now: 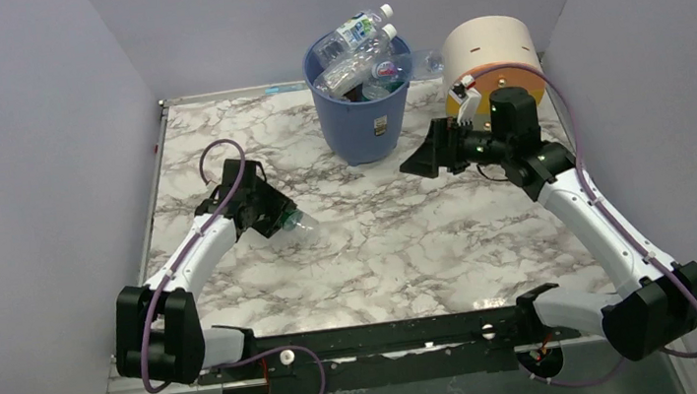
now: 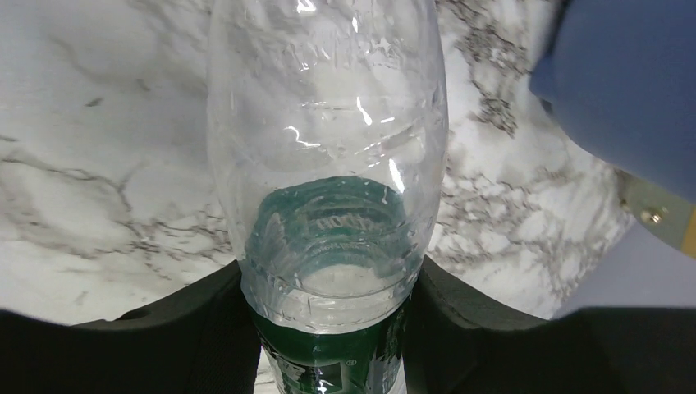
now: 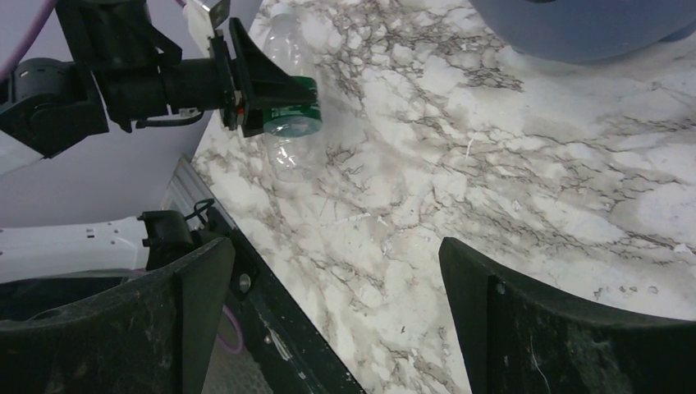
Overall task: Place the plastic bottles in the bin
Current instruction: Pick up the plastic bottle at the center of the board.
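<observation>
My left gripper (image 1: pixel 280 218) is shut on a clear plastic bottle with a green label (image 1: pixel 296 225), held at the left middle of the marble table. In the left wrist view the bottle (image 2: pixel 328 164) fills the frame, its green label pinched between my black fingers (image 2: pixel 197 336). The right wrist view shows the same bottle (image 3: pixel 289 115) in the left gripper. The blue bin (image 1: pixel 361 106) stands at the back middle with several bottles (image 1: pixel 353 53) piled in it above the rim. My right gripper (image 1: pixel 424 157) is open and empty, just right of the bin.
A cream drum with an orange band (image 1: pixel 490 57) stands at the back right, behind my right wrist. Purple walls close in the table on three sides. The bin's blue wall shows in the left wrist view (image 2: pixel 624 82) and in the right wrist view (image 3: pixel 583 29).
</observation>
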`<state>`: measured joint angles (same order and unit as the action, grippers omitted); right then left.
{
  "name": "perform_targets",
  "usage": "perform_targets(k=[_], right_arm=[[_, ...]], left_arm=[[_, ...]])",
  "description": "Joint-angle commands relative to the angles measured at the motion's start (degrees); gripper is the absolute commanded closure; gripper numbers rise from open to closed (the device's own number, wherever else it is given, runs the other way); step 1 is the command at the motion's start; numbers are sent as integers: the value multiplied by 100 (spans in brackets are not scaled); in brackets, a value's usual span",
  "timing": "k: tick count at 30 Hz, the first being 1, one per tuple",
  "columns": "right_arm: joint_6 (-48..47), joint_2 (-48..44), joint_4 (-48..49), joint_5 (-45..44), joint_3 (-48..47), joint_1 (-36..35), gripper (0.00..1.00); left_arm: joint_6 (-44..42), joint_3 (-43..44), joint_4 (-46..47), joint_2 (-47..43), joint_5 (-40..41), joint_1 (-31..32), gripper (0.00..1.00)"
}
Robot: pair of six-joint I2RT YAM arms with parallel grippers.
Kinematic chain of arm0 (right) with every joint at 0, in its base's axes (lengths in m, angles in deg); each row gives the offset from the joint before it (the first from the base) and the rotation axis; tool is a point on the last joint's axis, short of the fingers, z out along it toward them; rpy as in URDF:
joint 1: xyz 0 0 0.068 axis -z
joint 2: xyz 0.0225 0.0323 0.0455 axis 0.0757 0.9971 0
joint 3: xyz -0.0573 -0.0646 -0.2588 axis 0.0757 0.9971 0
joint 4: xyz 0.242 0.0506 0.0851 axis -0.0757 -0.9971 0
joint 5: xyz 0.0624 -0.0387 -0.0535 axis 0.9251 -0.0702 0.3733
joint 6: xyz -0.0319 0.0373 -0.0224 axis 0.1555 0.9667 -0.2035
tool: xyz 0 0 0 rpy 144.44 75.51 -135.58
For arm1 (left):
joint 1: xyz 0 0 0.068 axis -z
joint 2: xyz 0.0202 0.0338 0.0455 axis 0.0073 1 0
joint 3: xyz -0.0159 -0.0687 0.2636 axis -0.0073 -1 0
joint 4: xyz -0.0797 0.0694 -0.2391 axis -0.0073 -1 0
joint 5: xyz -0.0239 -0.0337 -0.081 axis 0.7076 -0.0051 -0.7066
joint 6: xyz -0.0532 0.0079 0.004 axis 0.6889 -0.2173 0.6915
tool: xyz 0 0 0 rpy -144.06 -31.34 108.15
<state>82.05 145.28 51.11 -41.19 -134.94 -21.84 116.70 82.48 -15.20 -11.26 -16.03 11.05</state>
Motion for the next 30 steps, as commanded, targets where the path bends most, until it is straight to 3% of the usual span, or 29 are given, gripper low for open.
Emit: perform_targets(k=[1,8,16,30], right_arm=[[160,-106,351,176,131,-261,3],[193,-91,553,-125,336,-924,3],[311,-33,1423,-951,967,-1948,3],[577,459,3211,-1825,1596,-2681,3]], left_arm=[[-53,51,904,-324,-672,248,56],[559,-5,1113,-415,-962,394,56],[1698,-204,1213,-503,-1483,427,54],[2772,-675,1163,-784,-2207,443,52]])
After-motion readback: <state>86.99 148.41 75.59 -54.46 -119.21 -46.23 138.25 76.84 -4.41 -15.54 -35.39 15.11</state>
